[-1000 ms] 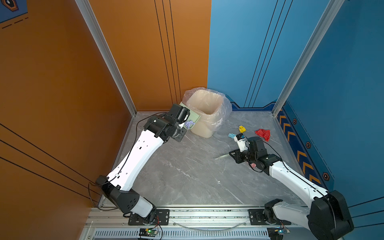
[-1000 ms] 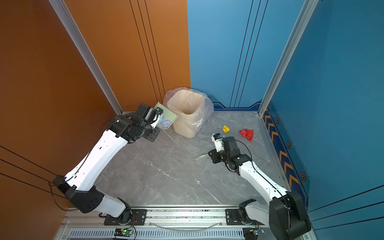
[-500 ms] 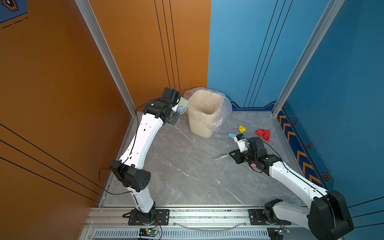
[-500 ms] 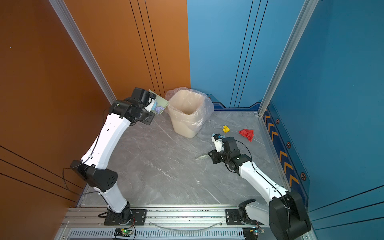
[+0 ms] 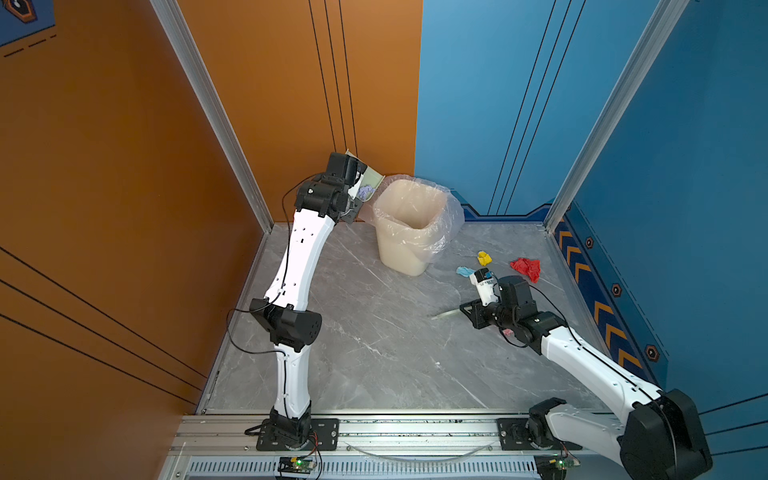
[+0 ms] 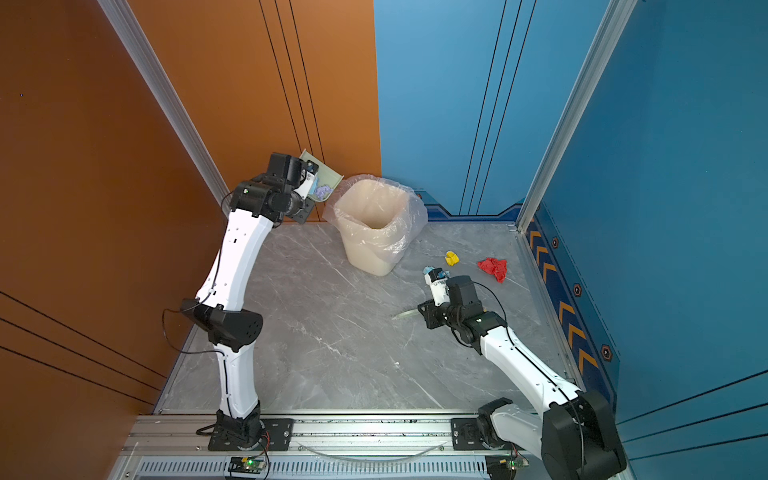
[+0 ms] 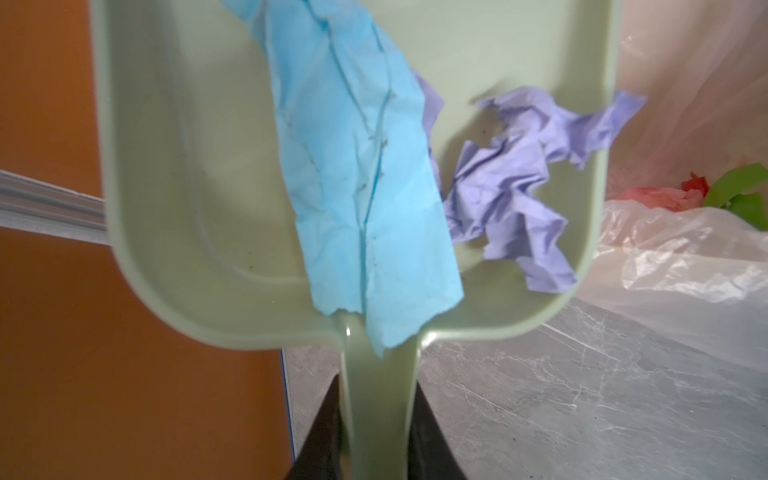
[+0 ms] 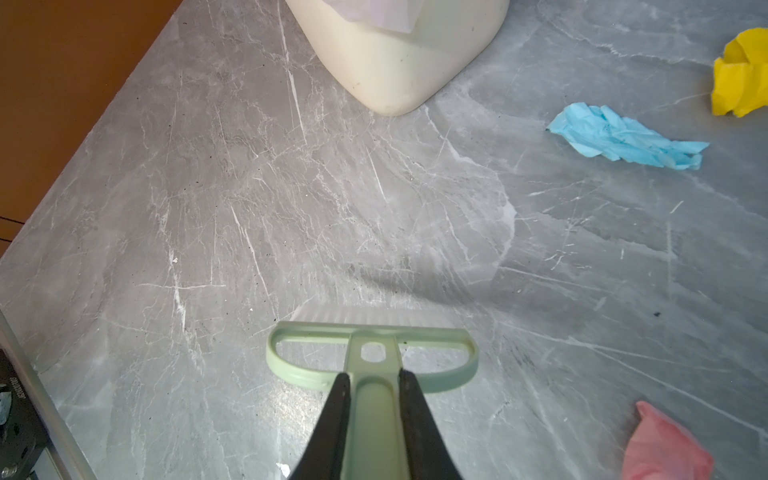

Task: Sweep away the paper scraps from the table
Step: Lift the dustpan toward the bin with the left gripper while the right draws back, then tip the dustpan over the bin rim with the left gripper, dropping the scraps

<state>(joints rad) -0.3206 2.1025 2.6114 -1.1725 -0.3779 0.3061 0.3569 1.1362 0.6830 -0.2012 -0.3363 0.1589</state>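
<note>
Dustpan carrying two scraps, beside a liner
The gripper clamps its handle. A blue strip lies along the middle, a lilac wad against one side wall. Pink scrap and green scrap sit inside the liner.

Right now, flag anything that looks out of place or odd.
In the raised dustpan, the light blue paper strip drapes over the back wall onto the handle, and the lilac wad overhangs a side rim. Either could slip out before it is over the bin.
</note>
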